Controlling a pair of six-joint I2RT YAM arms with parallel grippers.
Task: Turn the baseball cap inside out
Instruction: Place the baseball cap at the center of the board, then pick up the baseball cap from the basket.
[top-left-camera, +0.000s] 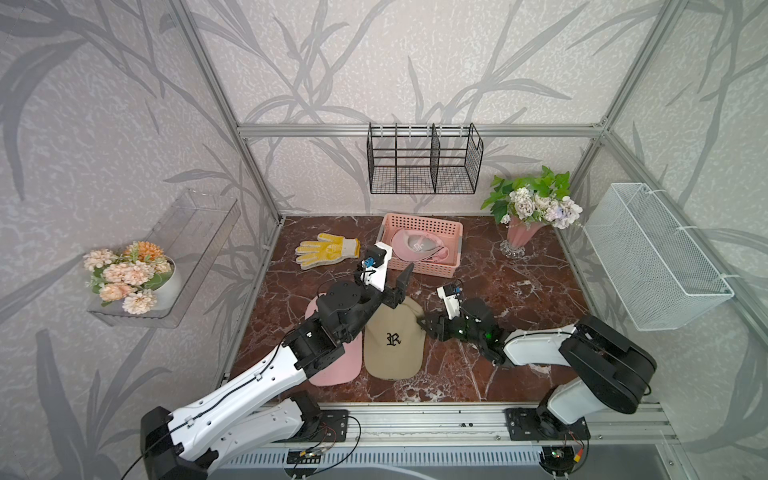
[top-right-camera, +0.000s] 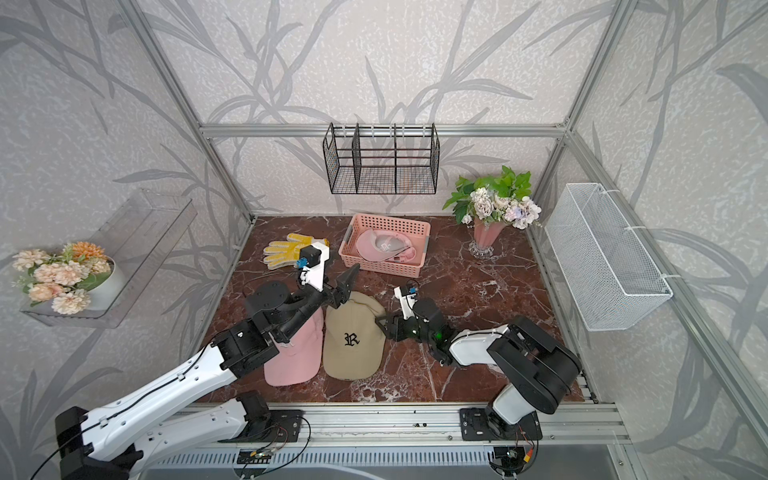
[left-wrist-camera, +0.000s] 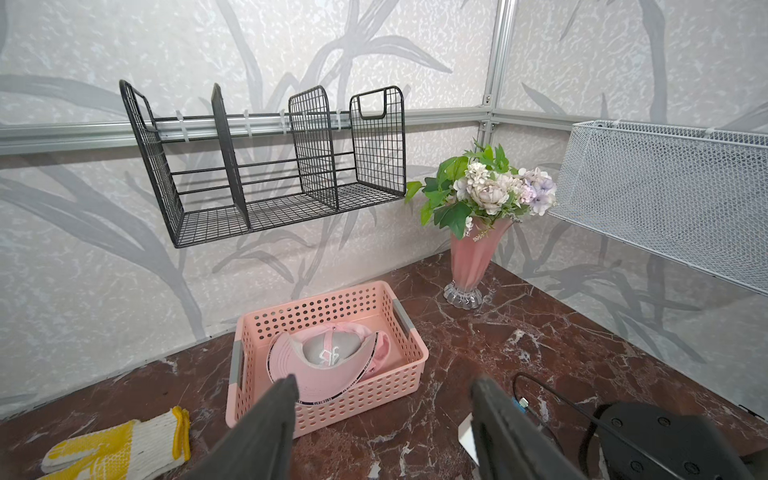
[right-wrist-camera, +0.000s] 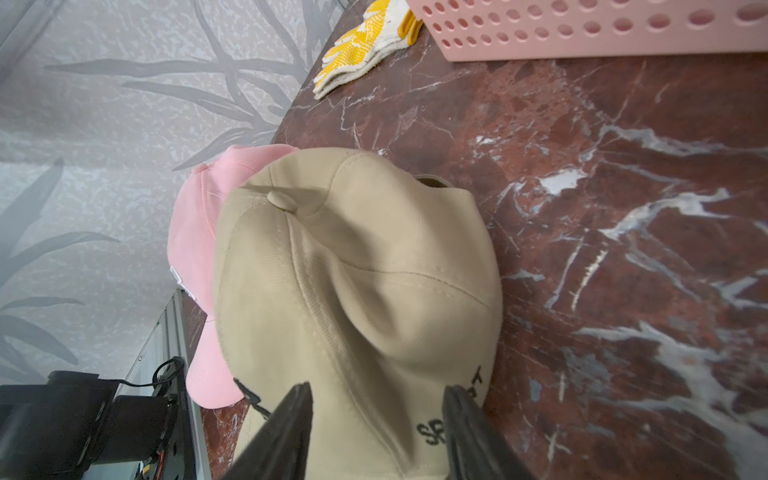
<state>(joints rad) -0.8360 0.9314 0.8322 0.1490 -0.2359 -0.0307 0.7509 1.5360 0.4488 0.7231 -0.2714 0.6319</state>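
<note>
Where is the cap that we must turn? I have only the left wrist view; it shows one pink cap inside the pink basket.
Observer: A beige cap lies on the table, nearer the robot than the basket, crown up.
Operator: Is another cap beside it?
Observer: Yes, a second pink cap, partly under the left arm.
Operator: And the right claw?
Observer: It is open, one finger at each side of the beige cap's crown.
</note>
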